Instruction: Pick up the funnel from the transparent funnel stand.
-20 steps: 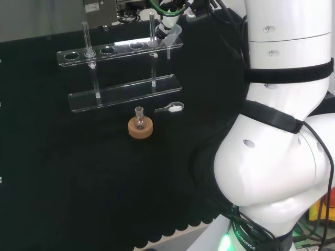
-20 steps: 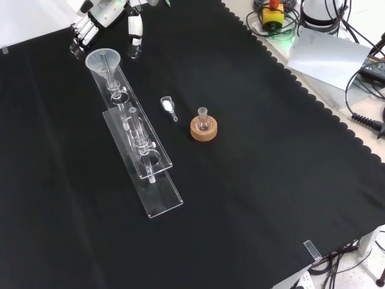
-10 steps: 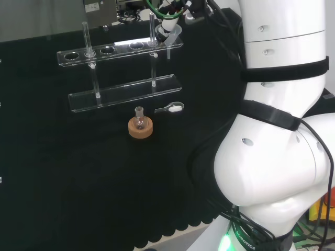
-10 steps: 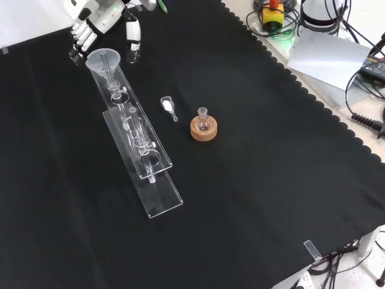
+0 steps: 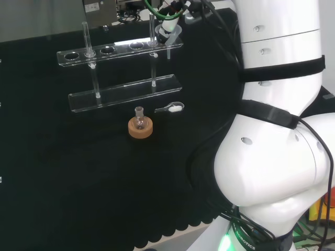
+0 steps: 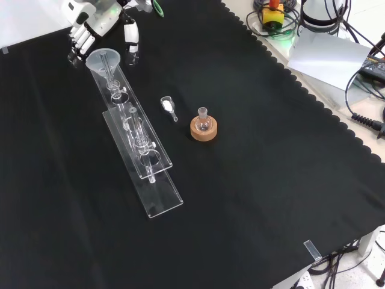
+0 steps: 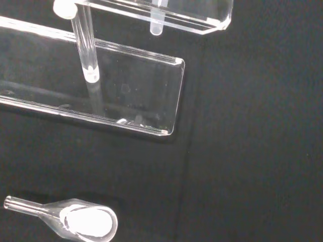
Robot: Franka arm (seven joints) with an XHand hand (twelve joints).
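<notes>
**Now at the funnel, not yet gripped**

Head view: the funnel (image 5: 172, 34) sits in the end hole of the transparent funnel stand (image 5: 123, 91), at the right end of its upper plate, cone up and stem hanging through toward the lower plate; the hand (image 5: 168, 23) is just behind and above the cone, partly masked by cables, too crowded there to say whether it touches. A small flask on a cork ring (image 5: 140, 128) and a clear scoop (image 5: 170, 108) with white powder lie nearer, well apart from the funnel.

Front view: funnel (image 6: 103, 59) at the far end of the stand (image 6: 139, 144); hand (image 6: 96, 24) comes in from the top, fingers (image 6: 80, 41) on one side of the rim and thumb (image 6: 129, 37) on the other, both extended downward and spread, bracketing the cone without closing on it; hand judged relaxed and holding nothing.

Wrist view: end corner of the stand's base plate (image 7: 126, 96) and one post, with the scoop (image 7: 75, 222) on the black cloth of the bench (image 7: 252, 151).

Handling, as judgement: funnel looks thin, clear, light and rigid; smooth wall, likely slippery; breakable if glass; best taken across the cone just under the rim, fingers against thumb, then lifted straight up so the stem clears the hole without dragging the light stand.
</notes>
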